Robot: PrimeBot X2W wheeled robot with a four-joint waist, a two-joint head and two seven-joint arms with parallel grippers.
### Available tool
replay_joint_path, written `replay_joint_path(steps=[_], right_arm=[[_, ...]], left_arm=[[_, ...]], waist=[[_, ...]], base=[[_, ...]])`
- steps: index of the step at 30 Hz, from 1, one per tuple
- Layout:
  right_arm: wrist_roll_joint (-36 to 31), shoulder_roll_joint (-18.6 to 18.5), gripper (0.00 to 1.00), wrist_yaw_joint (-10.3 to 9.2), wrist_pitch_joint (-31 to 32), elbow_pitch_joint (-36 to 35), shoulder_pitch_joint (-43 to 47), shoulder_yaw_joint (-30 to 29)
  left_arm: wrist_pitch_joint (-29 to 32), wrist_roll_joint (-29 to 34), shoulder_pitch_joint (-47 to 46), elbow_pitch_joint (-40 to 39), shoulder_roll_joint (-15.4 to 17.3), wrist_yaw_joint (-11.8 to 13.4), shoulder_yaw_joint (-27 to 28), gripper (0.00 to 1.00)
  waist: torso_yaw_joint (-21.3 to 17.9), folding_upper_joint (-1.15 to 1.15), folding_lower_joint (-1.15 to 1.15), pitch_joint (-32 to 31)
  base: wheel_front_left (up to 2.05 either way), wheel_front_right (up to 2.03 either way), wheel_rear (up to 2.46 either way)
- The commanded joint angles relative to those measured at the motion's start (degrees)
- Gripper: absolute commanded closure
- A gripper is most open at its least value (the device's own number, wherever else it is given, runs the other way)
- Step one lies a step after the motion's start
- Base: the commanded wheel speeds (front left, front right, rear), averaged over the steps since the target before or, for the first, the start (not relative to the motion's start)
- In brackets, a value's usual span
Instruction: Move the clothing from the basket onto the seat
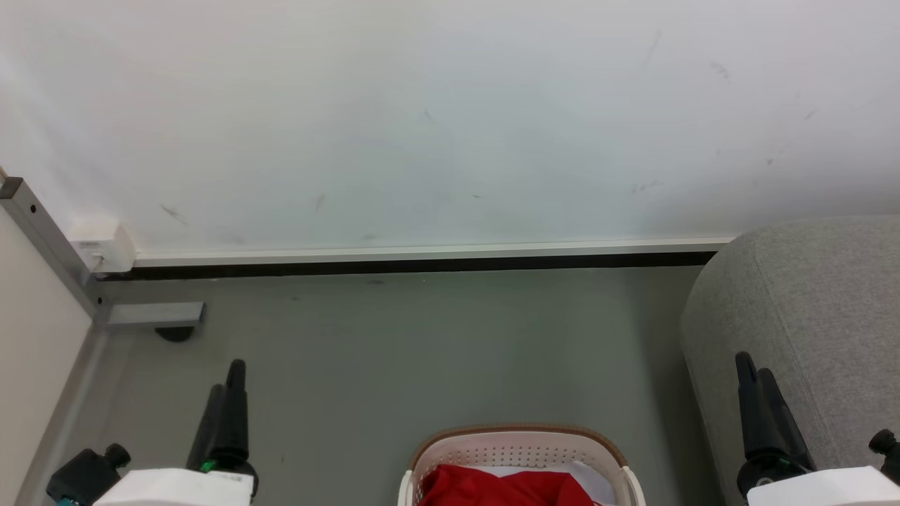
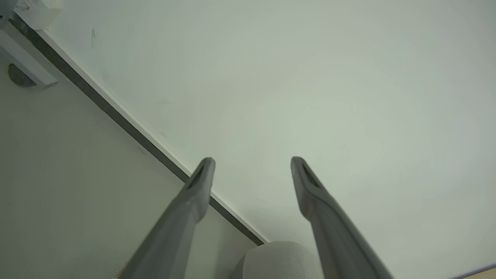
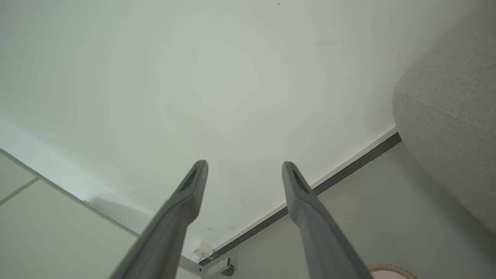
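Both claws are gaping open and holding nothing. The left claw (image 1: 230,376) and right claw (image 1: 752,365) are flanking the basket (image 1: 517,439), which is sitting on the floor between them, closer to the robot than their tips. The red clothing (image 1: 503,487) is lying inside it. The seat (image 1: 808,316) is rising just beside the right claw, probably favouring that arm.

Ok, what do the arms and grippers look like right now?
Both match: the left gripper and right gripper each have two long, tapered black fingers on a round black base with a small green mark, mounted to a white boxy forearm with a black knob beside it. Up close the fingers look matte grey with a slot near each tip.
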Motion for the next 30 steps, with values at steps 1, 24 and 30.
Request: replay_joint_path(steps=[1,24,30], right_arm=[[-2.4,-0.1,0.0,0.24,-0.3,-0.6,-0.7,-0.4],[-25.8,2.6,0.0,0.32,-1.4,2.3,-0.7,-0.9],[-30.0,3.3,0.0,0.34,-1.6,2.8,-0.8,-0.7]], left_arm=[[-0.7,2.3,-0.3,-1.0,0.4,-0.4,-0.1,0.0],[-4.7,23.6,0.8,-0.5,0.8,0.8,-3.4,0.0],[-5.6,27.2,1.0,-0.4,0.9,0.6,-3.9,0.0]], waist=[[0.0,0.0,0.0,0.0],[-0.5,0.0,0.0,-0.7],[-0.7,0.0,0.0,-0.8]], base=[[0.0,0.0,0.0],[0.0,0.0,0.0],[0.0,0.0,0.0]])
